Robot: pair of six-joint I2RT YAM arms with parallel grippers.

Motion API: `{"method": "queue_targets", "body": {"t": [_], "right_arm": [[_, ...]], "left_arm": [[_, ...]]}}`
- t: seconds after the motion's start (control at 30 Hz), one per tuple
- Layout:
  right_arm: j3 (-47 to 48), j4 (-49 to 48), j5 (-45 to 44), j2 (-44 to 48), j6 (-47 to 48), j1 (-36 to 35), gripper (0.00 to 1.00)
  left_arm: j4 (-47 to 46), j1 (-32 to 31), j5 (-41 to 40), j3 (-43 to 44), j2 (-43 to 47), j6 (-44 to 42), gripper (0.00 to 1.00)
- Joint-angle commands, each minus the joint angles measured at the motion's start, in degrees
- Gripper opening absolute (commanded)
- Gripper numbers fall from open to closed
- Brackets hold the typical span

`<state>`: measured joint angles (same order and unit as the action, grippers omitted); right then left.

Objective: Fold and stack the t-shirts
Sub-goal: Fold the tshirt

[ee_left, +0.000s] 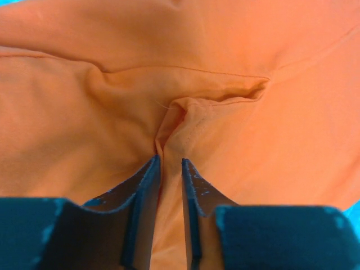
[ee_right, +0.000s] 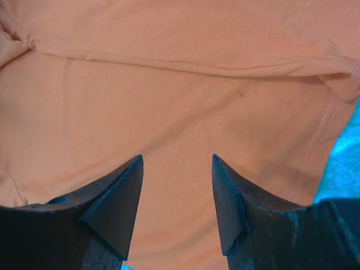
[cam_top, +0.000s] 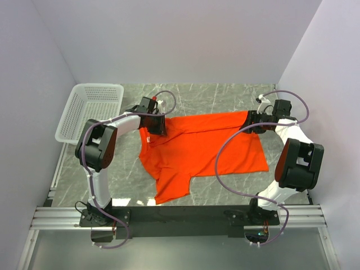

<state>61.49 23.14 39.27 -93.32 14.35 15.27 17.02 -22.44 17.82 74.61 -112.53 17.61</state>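
**A:** Where is the t-shirt (cam_top: 202,149) lying?

**B:** I'm seeing it partly folded on the table (cam_top: 225,95), collar left and hem right, so its long axis is running left to right.

**A:** And the fingers?

**B:** The left gripper (ee_left: 170,163) is pinching a ridge of cloth by the collar, jaws nearly together. The right gripper (ee_right: 177,160) is hovering wide apart over the far right hem corner, gripping nothing. Both are at the far edge, so I'm judging the fold should come toward the near side.

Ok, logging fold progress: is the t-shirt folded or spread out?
Partly folded: the t-shirt lies flat across the table, one sleeve out, the far side folded over.
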Motion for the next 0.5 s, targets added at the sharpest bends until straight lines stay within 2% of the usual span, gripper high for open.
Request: {"method": "queue_targets", "body": {"t": [0.0,0.47], "right_arm": [[-0.3,-1.8,0.1,2.4,-0.1,-0.2,0.59],[-0.1,-1.8,0.1,2.4,-0.4,-0.2,0.59]], "left_arm": [[-0.7,-0.4,2.3,0.0,2.0,-1.3,0.26],[0.2,-1.0,6.9,-3.5,4.2,-3.6,0.23]]}}
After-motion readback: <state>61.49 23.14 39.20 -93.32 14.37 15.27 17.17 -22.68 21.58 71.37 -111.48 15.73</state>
